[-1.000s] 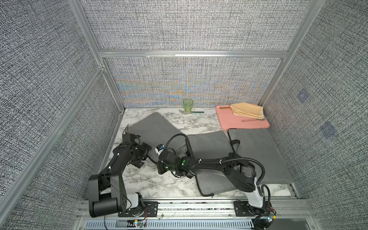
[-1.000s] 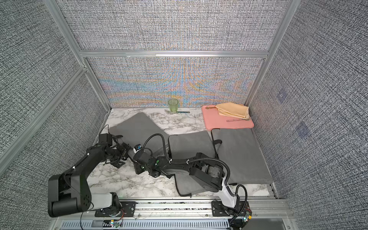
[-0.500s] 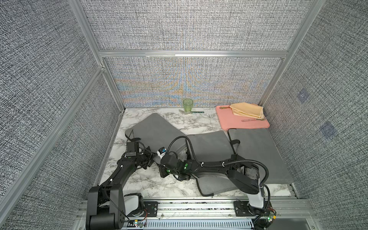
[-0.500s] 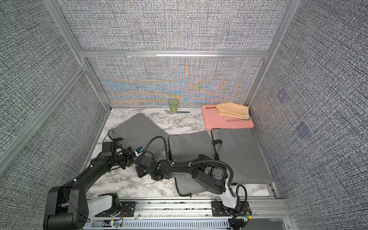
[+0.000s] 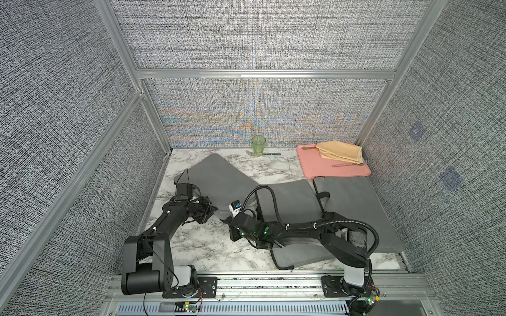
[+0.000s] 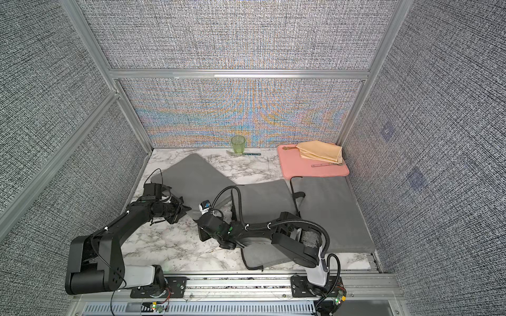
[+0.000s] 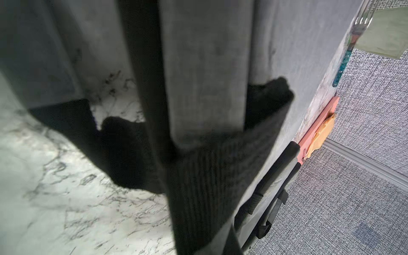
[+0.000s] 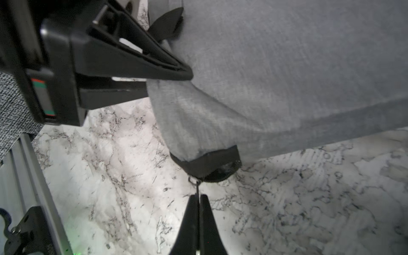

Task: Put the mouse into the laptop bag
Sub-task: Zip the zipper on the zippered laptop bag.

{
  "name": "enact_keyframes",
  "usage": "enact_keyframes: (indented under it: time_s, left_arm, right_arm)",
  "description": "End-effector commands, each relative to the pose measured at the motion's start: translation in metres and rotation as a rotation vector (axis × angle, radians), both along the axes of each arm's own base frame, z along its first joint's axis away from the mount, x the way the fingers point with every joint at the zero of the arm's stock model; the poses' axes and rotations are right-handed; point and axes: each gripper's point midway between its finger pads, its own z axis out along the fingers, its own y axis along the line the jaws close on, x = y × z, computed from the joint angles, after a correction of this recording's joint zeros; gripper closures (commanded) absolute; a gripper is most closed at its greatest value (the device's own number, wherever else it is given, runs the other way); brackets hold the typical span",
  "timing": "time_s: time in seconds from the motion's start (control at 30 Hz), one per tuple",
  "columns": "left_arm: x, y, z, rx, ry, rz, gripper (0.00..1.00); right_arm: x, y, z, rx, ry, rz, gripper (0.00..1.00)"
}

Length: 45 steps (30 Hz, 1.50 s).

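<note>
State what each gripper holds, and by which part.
Left gripper pinches the laptop bag by its grey fabric edge; right gripper pinches the zipper pull.

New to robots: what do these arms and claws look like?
The left arm and right arm are matt black, jointed, on pale grey bases; a ribbed black hose loops over the right. The left gripper and right gripper have slim tapered black fingers.

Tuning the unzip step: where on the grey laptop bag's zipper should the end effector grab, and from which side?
Take the thin zipper pull jutting from the laptop bag at its black corner, not the fabric. Come from the table side, in line with the pull, closing across its flat. The right end effector grips it this way.
</note>
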Motion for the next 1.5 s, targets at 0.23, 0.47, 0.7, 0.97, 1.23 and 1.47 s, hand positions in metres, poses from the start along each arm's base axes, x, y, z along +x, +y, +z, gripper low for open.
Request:
enact_keyframes:
  time_s: [0.23,0.47,0.7,0.97,1.23,1.47]
  left_arm:
    - [0.009,0.003,0.029,0.031,-0.128,-0.028,1.0]
    - [0.031,0.008,0.034,0.08,-0.158,-0.04,1.0]
    - [0.068,0.04,0.022,0.227,-0.092,-0.024,0.8]
    - [0.096,0.071,0.02,0.354,-0.017,-0.017,0.09]
    - [0.069,0.076,0.008,0.382,0.009,0.0,0.09]
    - [0.014,0.08,-0.003,0.445,-0.012,0.004,0.09]
  right_arm:
    - [0.056,-0.055,-0.032,-0.136,-0.01,-0.15,1.0]
    - [0.028,-0.014,0.005,-0.105,-0.077,0.004,1.0]
    - [-0.047,0.085,0.017,-0.084,-0.101,0.229,1.0]
    - [-0.044,0.091,0.034,-0.072,-0.122,0.192,0.53]
    - [0.036,-0.003,0.052,-0.114,-0.086,-0.064,0.38]
    - [0.135,-0.058,0.015,-0.23,0.028,-0.225,0.17]
